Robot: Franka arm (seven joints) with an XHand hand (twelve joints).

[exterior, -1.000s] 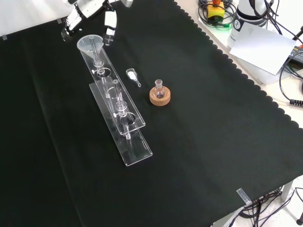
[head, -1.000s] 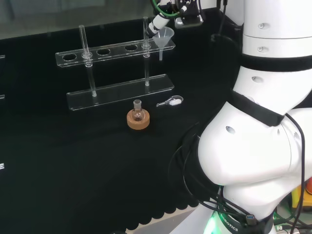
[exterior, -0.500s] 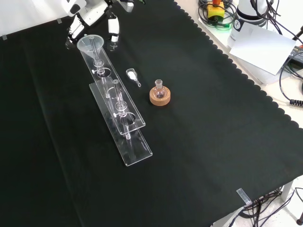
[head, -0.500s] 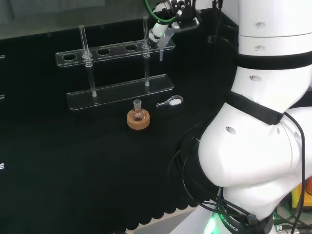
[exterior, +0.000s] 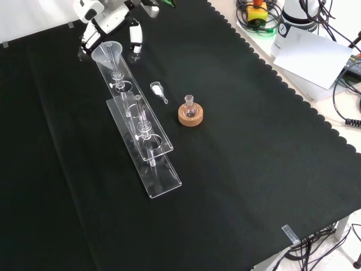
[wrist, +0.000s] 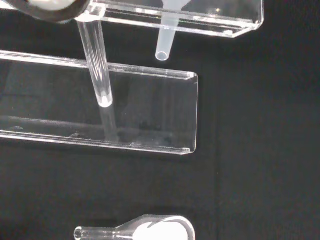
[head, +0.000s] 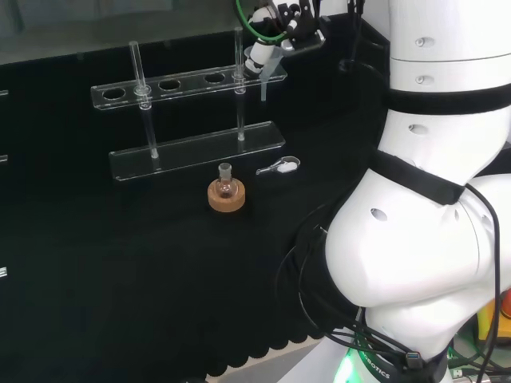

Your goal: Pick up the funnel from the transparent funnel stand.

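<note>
1. Clear plastic makes up the stand (head: 192, 120), the landmark here: in the head view it is a two-tier rack with a holed upper shelf on two posts. The hand (head: 275, 36) sits right at the shelf's right end, over the funnel, whose stem (head: 263, 88) hangs straight down below the shelf. The cone is hidden by the fingers, so I cannot tell from here whether they have closed on it. In front of the stand's base stand a small flask on a cork ring (head: 227, 191) and, to its right, a small scoop (head: 279, 166).

2. In the front view the stand (exterior: 161, 164) runs away from the camera, and the funnel (exterior: 108, 52) sits in its far end, mouth up. The hand (exterior: 107, 22) comes in from the top, with fingers (exterior: 135, 38) reaching down on either side of the cone, spread clearly wider than the rim. They look close to the rim, but contact is unclear. I judge this to be the approach for a grasp, the hand straddling the cone so it can lift straight up.

3. The wrist view looks down past the upper shelf (wrist: 200, 20). The funnel's stem (wrist: 165, 40) pokes through its hole and points at the base plate (wrist: 145, 112) below, so the funnel's long axis is upright, held there by the hole. One post (wrist: 97, 70) stands beside it, and the scoop (wrist: 145, 231) lies on the cloth beyond the base.
</note>
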